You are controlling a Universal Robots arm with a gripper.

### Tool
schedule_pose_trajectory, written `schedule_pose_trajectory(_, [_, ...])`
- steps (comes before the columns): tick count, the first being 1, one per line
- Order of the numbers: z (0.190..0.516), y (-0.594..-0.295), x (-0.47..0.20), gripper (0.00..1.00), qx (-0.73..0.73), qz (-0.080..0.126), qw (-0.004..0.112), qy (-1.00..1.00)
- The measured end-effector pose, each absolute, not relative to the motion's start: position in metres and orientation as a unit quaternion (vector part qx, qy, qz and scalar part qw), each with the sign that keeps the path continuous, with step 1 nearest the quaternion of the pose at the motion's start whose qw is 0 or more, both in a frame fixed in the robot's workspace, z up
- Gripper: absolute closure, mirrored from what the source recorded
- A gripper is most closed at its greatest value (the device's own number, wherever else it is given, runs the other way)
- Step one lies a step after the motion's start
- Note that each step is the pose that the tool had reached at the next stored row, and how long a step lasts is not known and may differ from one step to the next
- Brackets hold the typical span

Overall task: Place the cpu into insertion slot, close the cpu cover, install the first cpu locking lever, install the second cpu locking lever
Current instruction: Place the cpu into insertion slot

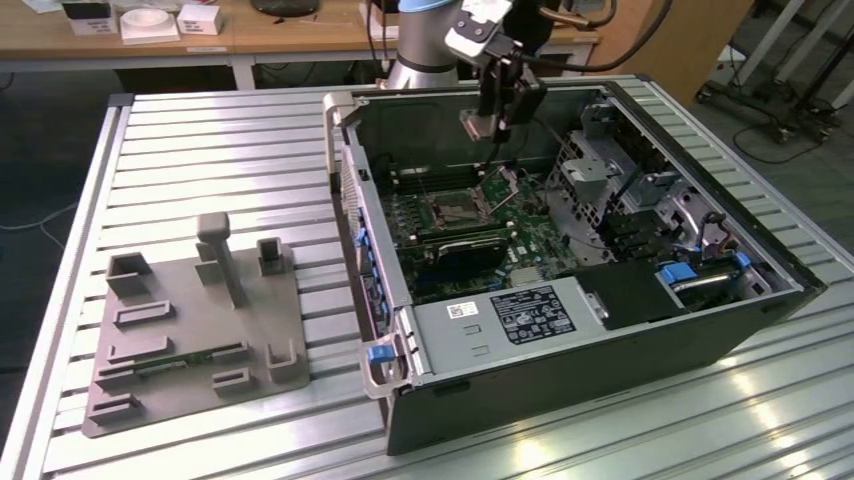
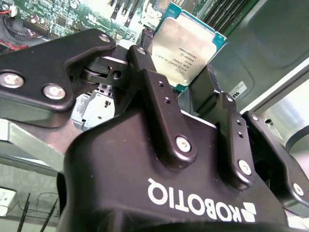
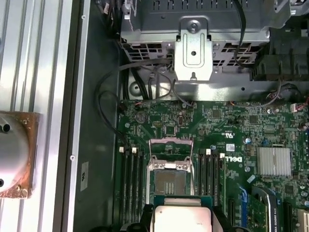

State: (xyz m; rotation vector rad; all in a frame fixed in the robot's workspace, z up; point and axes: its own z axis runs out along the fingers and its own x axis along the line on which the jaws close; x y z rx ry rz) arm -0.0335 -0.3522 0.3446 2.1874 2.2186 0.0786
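Observation:
My gripper point(image 1: 509, 118) hangs over the far part of the open computer case, shut on the cpu point(image 3: 182, 218). In both wrist views the silvery-grey square chip point(image 2: 186, 46) sits flat between the two black fingers point(image 2: 145, 55). Below it on the green board lies the insertion slot point(image 3: 169, 182), a dark centre with a silver rim, with nothing in it. The cpu cover point(image 3: 171, 149) is swung up on its hinge at the slot's far edge. In the exterior view the slot point(image 1: 449, 211) lies below and slightly to the left of the gripper, well apart from it.
Black memory slots point(image 3: 130, 176) flank the socket on both sides. A metal drive cage point(image 1: 601, 160) and a grey box with a black label point(image 1: 514, 315) crowd the case. A copper-coloured block point(image 3: 14, 154) rides beside the gripper. A grey fixture plate point(image 1: 187, 330) lies on the slatted table.

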Motion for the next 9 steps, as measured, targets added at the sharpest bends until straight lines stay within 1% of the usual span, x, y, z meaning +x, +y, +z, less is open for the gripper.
schedule_pose_trajectory(9, [0.3438, -0.3522, -0.0335, 0.46, 0.702, 0.026, 0.012, 0.712])
